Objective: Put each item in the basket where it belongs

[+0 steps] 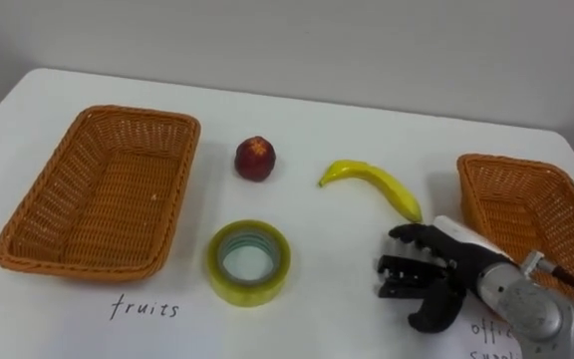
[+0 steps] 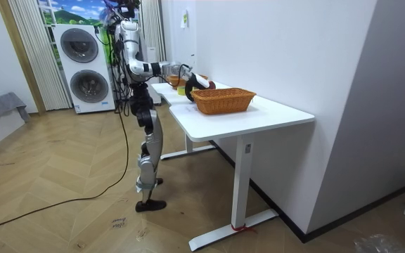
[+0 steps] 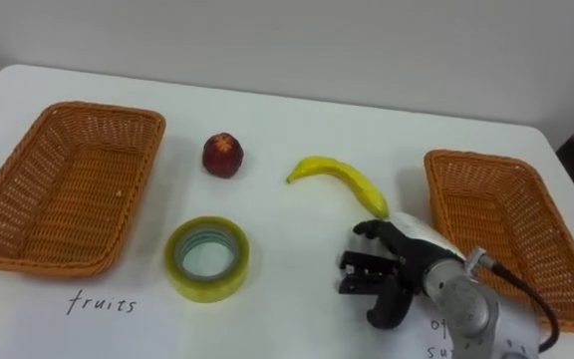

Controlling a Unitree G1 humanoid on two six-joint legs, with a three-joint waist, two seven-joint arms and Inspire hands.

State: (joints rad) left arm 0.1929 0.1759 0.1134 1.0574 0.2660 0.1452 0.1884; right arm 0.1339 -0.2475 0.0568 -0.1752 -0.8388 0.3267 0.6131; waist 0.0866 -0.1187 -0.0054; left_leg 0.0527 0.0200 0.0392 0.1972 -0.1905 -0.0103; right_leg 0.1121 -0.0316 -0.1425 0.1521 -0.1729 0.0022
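On the white table (image 1: 317, 120) a red apple (image 1: 255, 158) and a yellow banana (image 1: 372, 184) lie in the middle. A roll of yellowish tape (image 1: 248, 261) lies flat nearer to me. An empty wicker basket (image 1: 98, 189) stands at the left, above the handwritten word "fruits" (image 1: 144, 307). A second empty wicker basket (image 1: 526, 209) stands at the right. My right hand (image 1: 427, 269) hovers low over the table just below the banana's right end and right of the tape. Its fingers are open around a black stapler and starting to close.
Handwriting in front of the right basket (image 3: 501, 224) is partly covered by my right forearm. In the room view I stand at the long side of the table (image 2: 259, 116), close to a wall, with washing machines (image 2: 83, 67) behind me.
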